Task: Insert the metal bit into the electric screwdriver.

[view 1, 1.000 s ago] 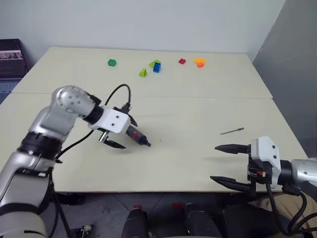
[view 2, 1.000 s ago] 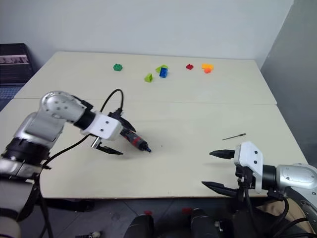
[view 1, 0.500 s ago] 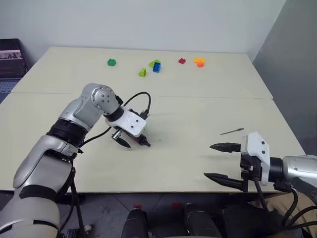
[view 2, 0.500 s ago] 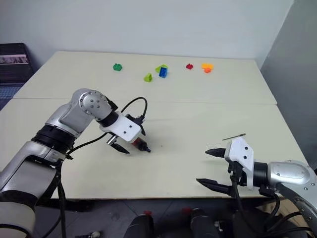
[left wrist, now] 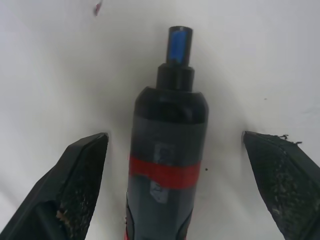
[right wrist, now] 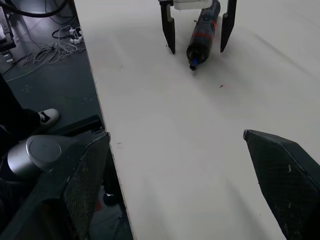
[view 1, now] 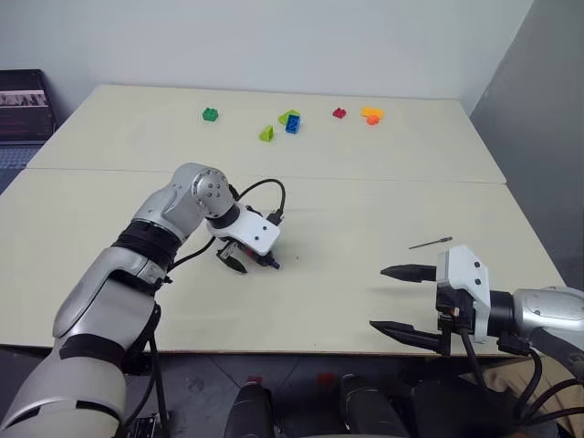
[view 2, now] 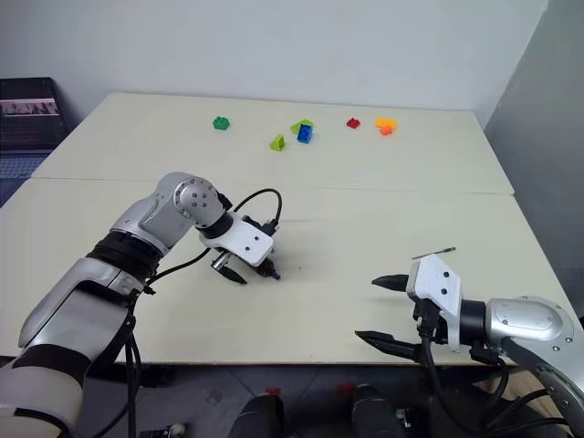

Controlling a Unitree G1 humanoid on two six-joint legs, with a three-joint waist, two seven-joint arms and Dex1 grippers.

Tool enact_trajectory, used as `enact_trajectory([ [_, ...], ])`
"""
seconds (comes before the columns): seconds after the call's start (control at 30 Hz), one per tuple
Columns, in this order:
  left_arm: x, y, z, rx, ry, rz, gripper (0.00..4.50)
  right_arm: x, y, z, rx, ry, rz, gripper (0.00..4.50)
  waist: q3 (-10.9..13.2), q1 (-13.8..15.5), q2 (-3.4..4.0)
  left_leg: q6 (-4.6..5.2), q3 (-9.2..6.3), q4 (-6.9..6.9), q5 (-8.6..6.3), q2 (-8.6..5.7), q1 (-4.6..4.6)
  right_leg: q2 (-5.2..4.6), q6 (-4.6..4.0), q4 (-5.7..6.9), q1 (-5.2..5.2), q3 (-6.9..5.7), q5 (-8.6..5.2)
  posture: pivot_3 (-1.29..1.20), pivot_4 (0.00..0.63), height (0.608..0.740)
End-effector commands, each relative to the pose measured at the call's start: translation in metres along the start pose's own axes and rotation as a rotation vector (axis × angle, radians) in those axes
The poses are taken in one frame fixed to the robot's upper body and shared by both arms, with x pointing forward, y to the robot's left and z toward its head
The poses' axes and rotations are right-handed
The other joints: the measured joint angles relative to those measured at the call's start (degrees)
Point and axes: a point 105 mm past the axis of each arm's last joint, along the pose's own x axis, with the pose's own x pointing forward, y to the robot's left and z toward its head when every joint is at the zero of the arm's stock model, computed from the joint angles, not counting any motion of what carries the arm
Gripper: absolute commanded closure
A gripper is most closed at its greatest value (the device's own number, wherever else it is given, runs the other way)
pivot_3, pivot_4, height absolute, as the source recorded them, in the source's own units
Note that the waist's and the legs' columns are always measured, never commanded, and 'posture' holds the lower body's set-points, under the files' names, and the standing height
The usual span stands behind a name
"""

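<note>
— Left gripper (view 1: 239, 265)?
— Spread wide, straddling the electric screwdriver (left wrist: 167, 165) lying mid-frame on the counter (view 1: 365, 192), not clamped.
— Right gripper (view 1: 401, 301)?
— Released, lower right; the metal bit (view 1: 430, 243) lies just above it.

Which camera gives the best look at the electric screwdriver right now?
The left wrist view: the electric screwdriver lies between the open left gripper fingers, red band and blue tip clear. The right wrist view shows it cut off and far; in the head views the gripper covers most of it.

dark red-banded electric screwdriver (left wrist: 168, 165) flat on table; thin metal bit (view 1: 430, 243) lying well apart.
</note>
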Motion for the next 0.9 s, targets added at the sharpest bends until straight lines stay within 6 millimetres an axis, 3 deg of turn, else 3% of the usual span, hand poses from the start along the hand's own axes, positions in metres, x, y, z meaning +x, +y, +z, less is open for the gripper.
enact_trajectory([
  [0.03, -0.002, 0.010, 0.008, 0.009, -0.018, 0.025, 0.02, 0.001, 0.006, 0.009, -0.037, -0.018, 0.021, 0.00, 0.0, 0.0, 0.00, 0.01, 0.00, 0.01, 0.00, 0.00, 0.00, 0.00, 0.00, 0.00, 0.01, 0.00, 0.00, 0.00, 0.150, 0.740],
  [0.83, 0.014, 0.002, 0.014, 0.039, -0.039, -0.020, 0.02, 0.000, 0.006, 0.007, -0.035, 0.000, 0.024, 0.00, 0.0, 0.0, 0.06, 0.04, -0.02, 0.02, 0.03, -0.01, 0.05, 0.00, 0.01, 0.02, 0.07, 0.00, 0.01, 0.00, 0.150, 0.740],
  [0.9, 0.015, 0.001, 0.017, 0.034, -0.052, -0.031, 0.38, 0.000, 0.007, 0.007, -0.035, 0.001, 0.025, 0.00, -0.1, 0.0, 0.10, 0.05, -0.02, 0.02, 0.03, -0.01, 0.06, 0.00, 0.02, 0.02, 0.08, 0.00, 0.01, 0.00, 0.150, 0.740],
])
